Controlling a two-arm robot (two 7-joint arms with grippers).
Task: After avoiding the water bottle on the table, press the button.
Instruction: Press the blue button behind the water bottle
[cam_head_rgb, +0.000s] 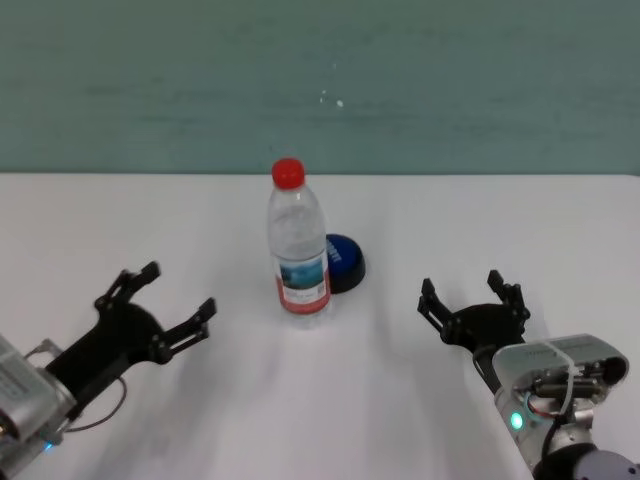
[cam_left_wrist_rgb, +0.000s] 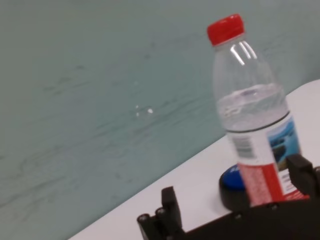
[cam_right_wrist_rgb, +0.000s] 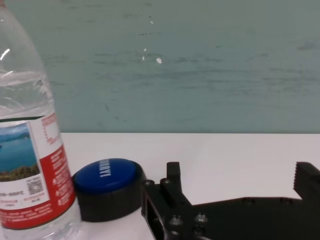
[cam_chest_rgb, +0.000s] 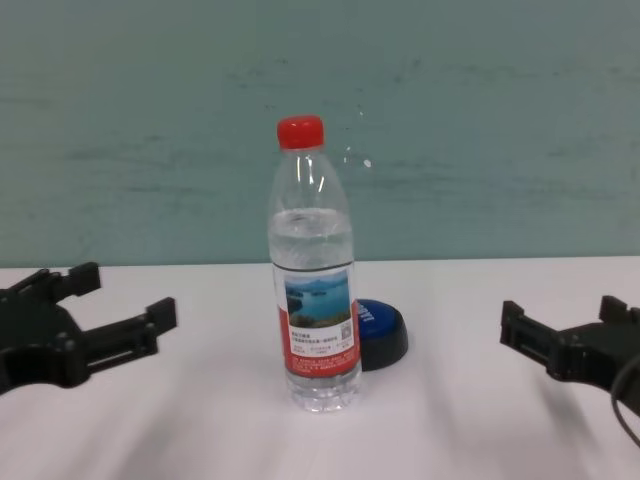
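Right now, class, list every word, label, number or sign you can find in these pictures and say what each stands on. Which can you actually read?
Button: white lettering on the blue top, seen sideways and too blurred to read.
Water bottle: red-and-white label with a lake photo, a barcode and a square code; its small print is too small to read.
Nothing else in view carries text, and no word reads clearly.

Soft even light, faint shadows, slight blur.
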